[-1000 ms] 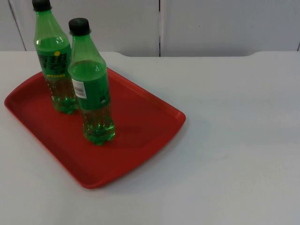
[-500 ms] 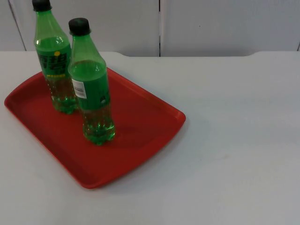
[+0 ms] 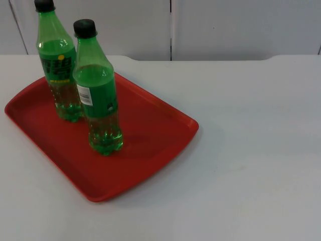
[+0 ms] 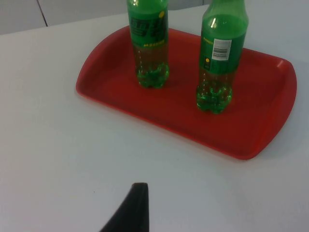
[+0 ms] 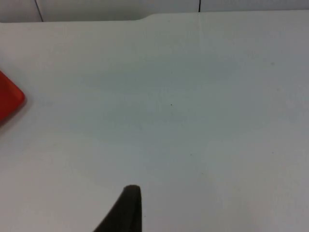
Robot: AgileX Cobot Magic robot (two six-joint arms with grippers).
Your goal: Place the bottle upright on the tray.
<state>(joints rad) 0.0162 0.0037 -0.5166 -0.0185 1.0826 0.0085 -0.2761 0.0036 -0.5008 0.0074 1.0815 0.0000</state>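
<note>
Two green bottles with black caps stand upright on the red tray (image 3: 150, 133) at the table's left. The nearer bottle (image 3: 98, 95) shows a white barcode label, and the farther bottle (image 3: 57, 63) stands close behind it near the tray's back edge. The left wrist view holds the same tray (image 4: 263, 121), the barcode bottle (image 4: 219, 58) and the other bottle (image 4: 150, 43). My left gripper (image 4: 133, 212) hangs over bare table, well short of the tray, touching nothing. My right gripper (image 5: 123, 212) waits over bare table, with a corner of the tray (image 5: 8, 99) far off to its side.
The white table (image 3: 251, 150) stretches open to the right of the tray and ends at the grey partition wall (image 3: 225, 25) behind. The tray lies at an angle, one corner toward the table's middle.
</note>
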